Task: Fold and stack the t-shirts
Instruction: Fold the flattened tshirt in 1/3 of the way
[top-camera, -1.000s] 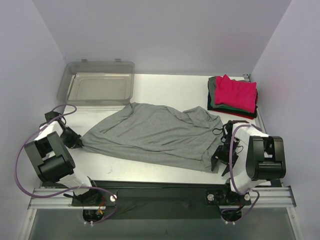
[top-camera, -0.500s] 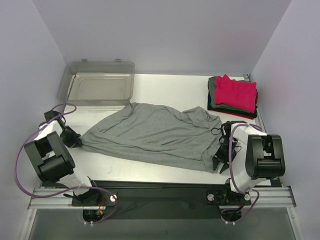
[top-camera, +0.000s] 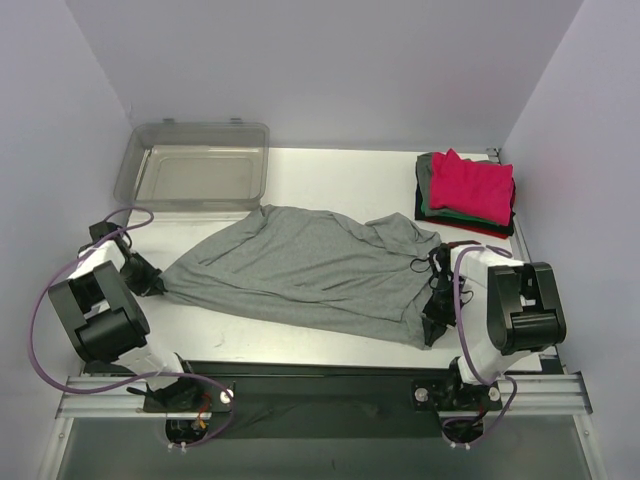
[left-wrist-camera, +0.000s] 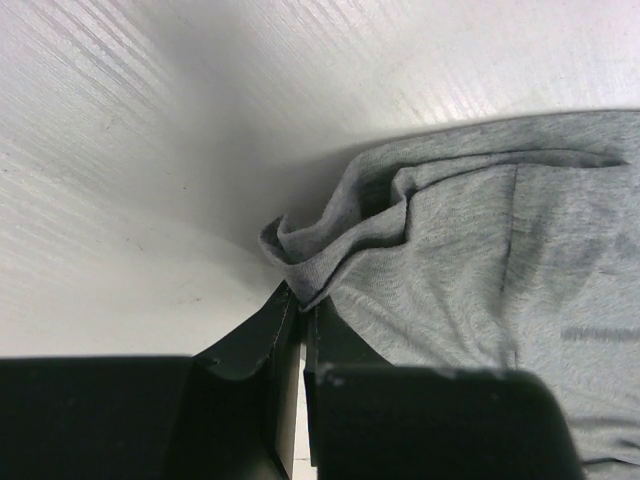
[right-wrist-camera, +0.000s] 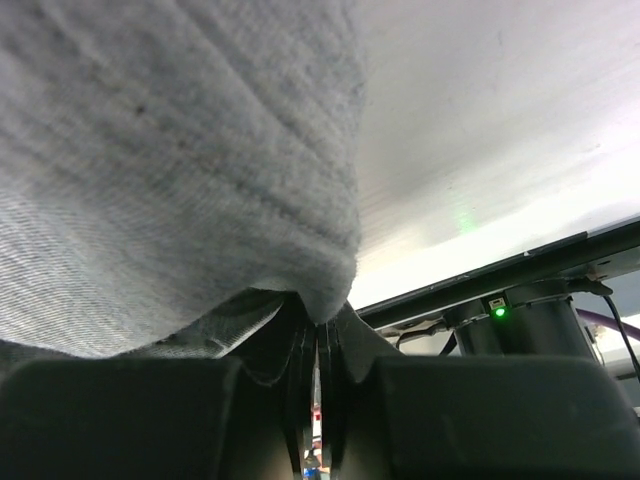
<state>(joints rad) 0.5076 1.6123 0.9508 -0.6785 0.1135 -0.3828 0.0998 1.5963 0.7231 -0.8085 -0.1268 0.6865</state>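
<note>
A large heather-grey t-shirt (top-camera: 310, 270) lies spread and wrinkled across the middle of the table. My left gripper (top-camera: 158, 285) is shut on its left corner; in the left wrist view the jaws (left-wrist-camera: 300, 300) pinch a bunched fold of the grey t-shirt (left-wrist-camera: 470, 250). My right gripper (top-camera: 432, 320) is at the shirt's near right corner, shut on the hem. In the right wrist view the grey t-shirt (right-wrist-camera: 170, 170) hangs over the closed right gripper (right-wrist-camera: 322, 325). A stack of folded t-shirts (top-camera: 465, 190), bright pink-red on top of green and dark ones, sits at the back right.
A clear plastic bin (top-camera: 195, 165) stands at the back left, near the shirt's far edge. Side walls rise close on both sides. The black rail (top-camera: 320, 375) runs along the table's near edge, just in front of the right gripper.
My right gripper has shifted left onto the shirt's near right corner and closed on the hem. The left arm and the shirt have barely moved.
</note>
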